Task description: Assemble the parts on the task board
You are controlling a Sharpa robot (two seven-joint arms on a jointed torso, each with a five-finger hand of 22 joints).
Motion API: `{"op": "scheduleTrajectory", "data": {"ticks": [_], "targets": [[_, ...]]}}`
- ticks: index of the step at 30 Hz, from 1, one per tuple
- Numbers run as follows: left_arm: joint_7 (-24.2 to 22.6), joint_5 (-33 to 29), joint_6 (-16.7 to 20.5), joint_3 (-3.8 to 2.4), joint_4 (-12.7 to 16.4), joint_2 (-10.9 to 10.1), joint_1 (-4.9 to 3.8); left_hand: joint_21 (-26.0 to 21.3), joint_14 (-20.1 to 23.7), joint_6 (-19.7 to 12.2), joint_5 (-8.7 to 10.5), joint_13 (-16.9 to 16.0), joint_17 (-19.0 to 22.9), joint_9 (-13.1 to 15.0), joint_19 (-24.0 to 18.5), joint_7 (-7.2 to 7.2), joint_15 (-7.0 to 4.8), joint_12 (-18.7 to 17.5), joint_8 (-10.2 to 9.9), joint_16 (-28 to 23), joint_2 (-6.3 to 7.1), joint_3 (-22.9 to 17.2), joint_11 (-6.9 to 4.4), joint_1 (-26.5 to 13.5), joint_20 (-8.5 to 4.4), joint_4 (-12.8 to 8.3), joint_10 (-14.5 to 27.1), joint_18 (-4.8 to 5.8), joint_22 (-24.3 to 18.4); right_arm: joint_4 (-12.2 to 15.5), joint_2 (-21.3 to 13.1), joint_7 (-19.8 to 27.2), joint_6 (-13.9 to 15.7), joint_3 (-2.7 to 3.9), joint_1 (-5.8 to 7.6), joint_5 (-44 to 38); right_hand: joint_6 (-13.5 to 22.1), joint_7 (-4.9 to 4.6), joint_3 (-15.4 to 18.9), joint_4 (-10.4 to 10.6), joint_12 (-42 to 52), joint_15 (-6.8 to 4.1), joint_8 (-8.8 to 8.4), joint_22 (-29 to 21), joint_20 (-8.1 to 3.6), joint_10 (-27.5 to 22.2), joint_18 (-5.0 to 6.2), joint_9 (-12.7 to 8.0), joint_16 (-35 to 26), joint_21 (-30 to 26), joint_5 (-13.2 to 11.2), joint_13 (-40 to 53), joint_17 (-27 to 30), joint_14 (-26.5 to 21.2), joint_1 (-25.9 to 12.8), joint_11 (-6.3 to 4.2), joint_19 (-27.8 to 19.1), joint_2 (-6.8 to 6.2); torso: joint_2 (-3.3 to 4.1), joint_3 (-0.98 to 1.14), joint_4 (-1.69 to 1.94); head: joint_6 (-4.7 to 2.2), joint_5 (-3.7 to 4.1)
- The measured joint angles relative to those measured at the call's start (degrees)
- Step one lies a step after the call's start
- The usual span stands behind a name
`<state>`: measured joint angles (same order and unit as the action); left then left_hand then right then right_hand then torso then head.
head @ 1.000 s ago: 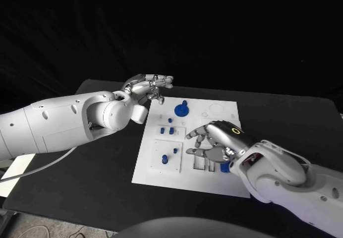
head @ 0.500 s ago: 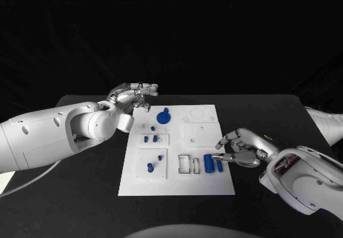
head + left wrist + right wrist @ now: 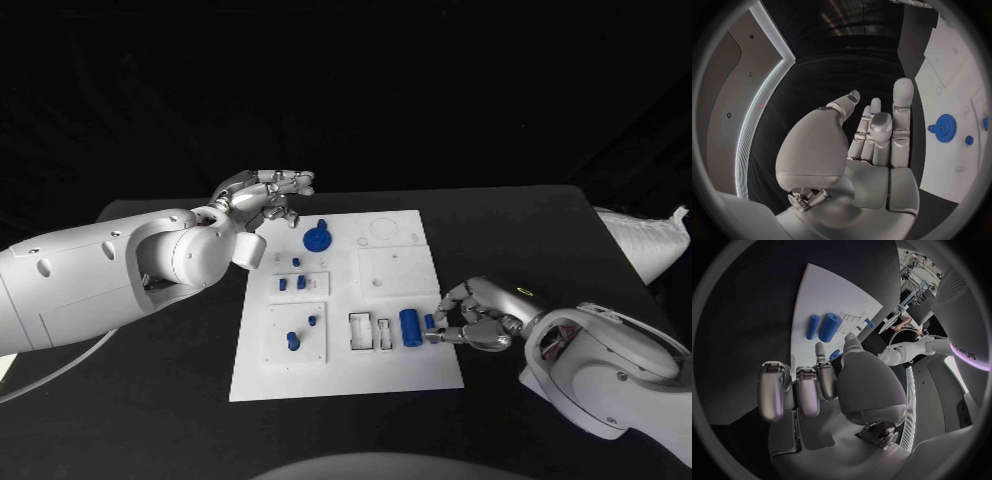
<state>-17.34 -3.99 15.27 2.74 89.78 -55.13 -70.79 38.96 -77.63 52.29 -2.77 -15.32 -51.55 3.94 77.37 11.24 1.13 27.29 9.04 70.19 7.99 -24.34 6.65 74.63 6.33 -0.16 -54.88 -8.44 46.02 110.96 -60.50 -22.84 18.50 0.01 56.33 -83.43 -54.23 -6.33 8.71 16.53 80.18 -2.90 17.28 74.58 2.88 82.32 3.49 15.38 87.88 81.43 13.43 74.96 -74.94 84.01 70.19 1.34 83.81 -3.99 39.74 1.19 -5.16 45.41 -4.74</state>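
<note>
Right hand (image 3: 482, 318): empty, fingers loosely curled, at the task board's (image 3: 389, 375) 3 o'clock edge.
Left hand (image 3: 264, 195): empty, fingers apart, at 11 o'clock.
Blue cylinders (image 3: 413, 326): lying beside your right fingertips.
Risk: you knock them rolling if you reach carelessly.

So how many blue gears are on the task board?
1. The blue gear sits at the task board's far end, near the left hand. The right hand covers part of the board's edge, so another could be hidden.
</note>
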Motion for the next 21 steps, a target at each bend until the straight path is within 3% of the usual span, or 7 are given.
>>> {"op": "scheduleTrajectory", "data": {"ticks": [7,21], "targets": [[0.0,0.0,-0.1,0.01,-0.1,0.1,0.03,0.0,0.0,0.0,0.0,-0.1,0.2,0.0,0.0,0.0,0.0,0.0,0.0,0.0,0.0,0.2,-0.21,0.0,0.0,-0.2,0.2,-0.01,0.0,-1.3,2.3,-2.2,-0.2,-0.01,-0.18,-2.3,0.6,-0.18,0.1,0.1,0.2,0.0,0.23,0.3,0.21,0.2,0.01,0.3,0.3,0.0,0.0,0.0,0.0,0.0,-0.2,0.2,0.2,0.23,0.25,-0.26,0.4,0.03,0.16],[0.1,0.0,-0.2,0.02,0.1,-0.2,0.03,0.0,0.0,0.0,0.0,0.0,0.1,0.0,0.0,0.0,0.0,0.0,0.0,0.0,0.0,0.2,-0.21,0.0,0.0,-0.2,0.2,0.0,0.0,-3.5,5.8,-4.2,-0.2,0.0,-0.24,-4.8,1.0,-0.15,0.5,0.2,0.5,0.01,1.11,0.4,0.21,0.2,0.01,1.1,0.5,0.2,0.0,0.0,0.0,0.0,-1.4,0.2,0.2,1.45,0.73,-0.57,0.94,-0.12,0.1]]}}
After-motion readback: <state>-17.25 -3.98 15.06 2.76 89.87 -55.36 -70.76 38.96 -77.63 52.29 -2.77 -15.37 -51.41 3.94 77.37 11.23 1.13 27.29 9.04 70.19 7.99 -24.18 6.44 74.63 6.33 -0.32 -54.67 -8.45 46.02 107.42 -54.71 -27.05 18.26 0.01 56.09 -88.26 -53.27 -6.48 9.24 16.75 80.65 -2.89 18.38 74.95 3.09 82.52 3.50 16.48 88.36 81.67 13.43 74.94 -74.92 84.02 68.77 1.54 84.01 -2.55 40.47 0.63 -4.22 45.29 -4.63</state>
